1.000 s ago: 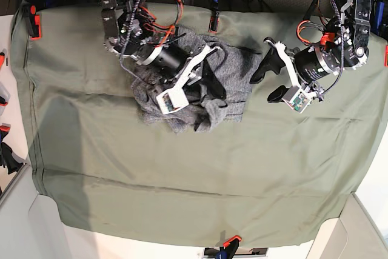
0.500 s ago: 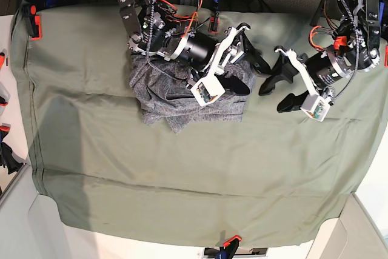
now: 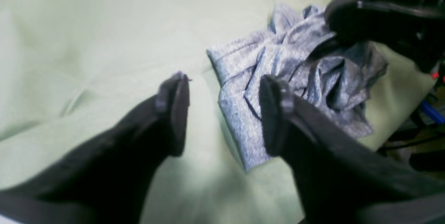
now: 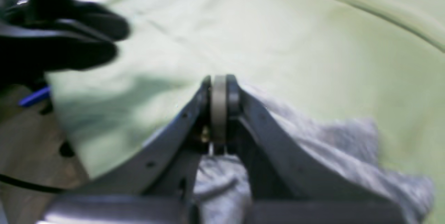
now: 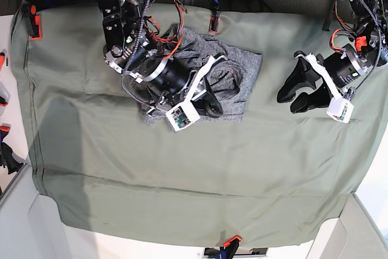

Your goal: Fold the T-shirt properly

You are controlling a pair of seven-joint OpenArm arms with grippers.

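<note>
- Now R gripper (image 4: 224,81) was drawn back twd 9 o'clock, tips together, no fabric seen pinched.
- L gripper (image 3: 224,113) was shifted twd 3 o'clock, fingers apart.
- T-shirt (image 5: 245,68) was left rumpled nr 12 o'clock; more folding prob. needed.

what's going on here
A two-armed robot is working on a grey T-shirt, which lies bunched and wrinkled on a green cloth, not yet folded. The right pincer is shut over the shirt; whether it pinches any fabric is hard to tell. The left pincer hangs open off to the side, holding nothing.
</note>
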